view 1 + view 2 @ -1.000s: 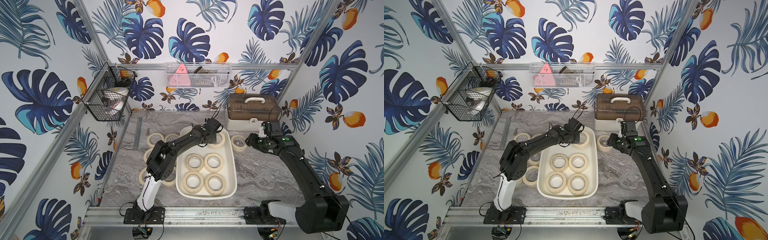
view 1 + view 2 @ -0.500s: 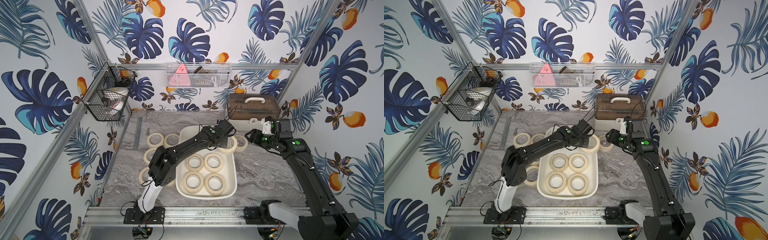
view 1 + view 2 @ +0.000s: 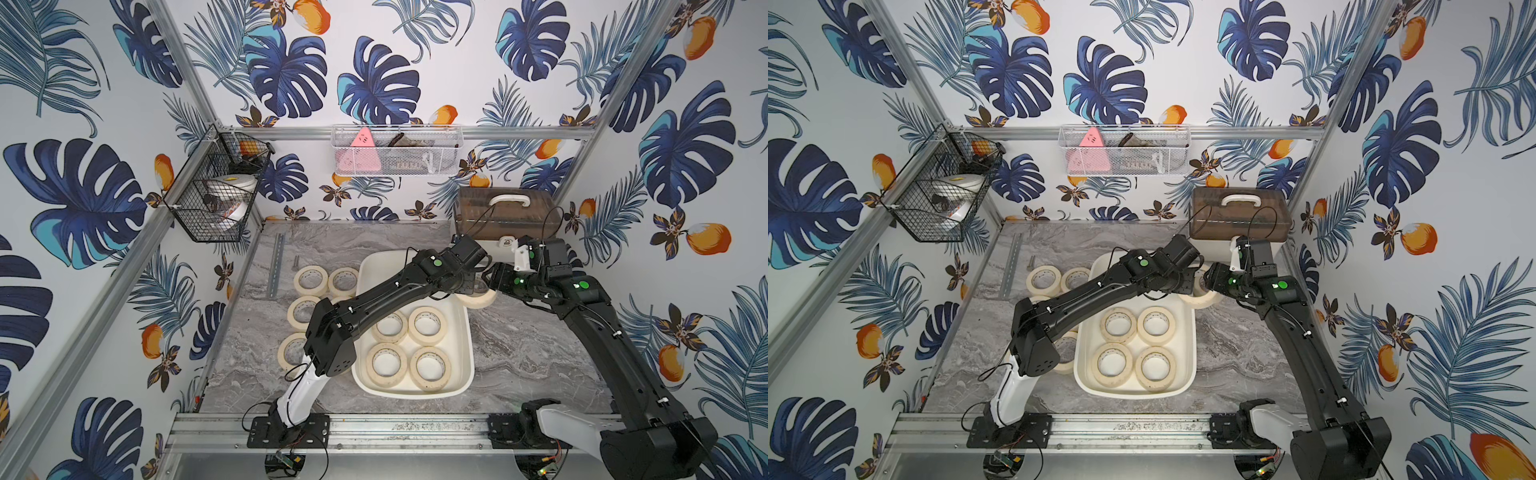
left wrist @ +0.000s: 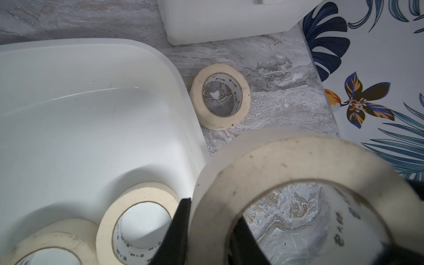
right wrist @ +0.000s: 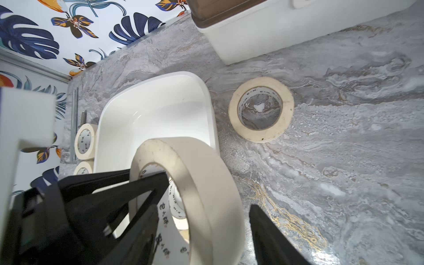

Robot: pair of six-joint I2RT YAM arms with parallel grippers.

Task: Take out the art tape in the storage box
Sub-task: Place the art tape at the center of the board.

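With 12 o'clock set at the back wall in a top view, the storage box (image 3: 468, 357) lies at the middle of the marble table (image 3: 540, 340). Four rolls of art tape (image 3: 427, 325) lie flat, two by two, in its 6 o'clock half. The left arm reaches across the box to its 2 o'clock corner. There the left gripper (image 4: 213, 210) is clamped on the wall of the held roll (image 5: 206, 174), one finger outside the ring and one inside its hole. This roll is tilted on edge, off the surface, over the box's rim and the table beside it. The right gripper (image 3: 490, 281) points in from 3 o'clock with its fingers apart. One finger stands just beside the roll's outer wall, a sliver of table showing between them. A loose roll (image 5: 261, 135) lies flat on the table toward 1 o'clock, between the box and the brown-lidded case (image 3: 503, 216). Several more rolls (image 3: 311, 278) lie on the table at the box's 9 to 10 o'clock side.
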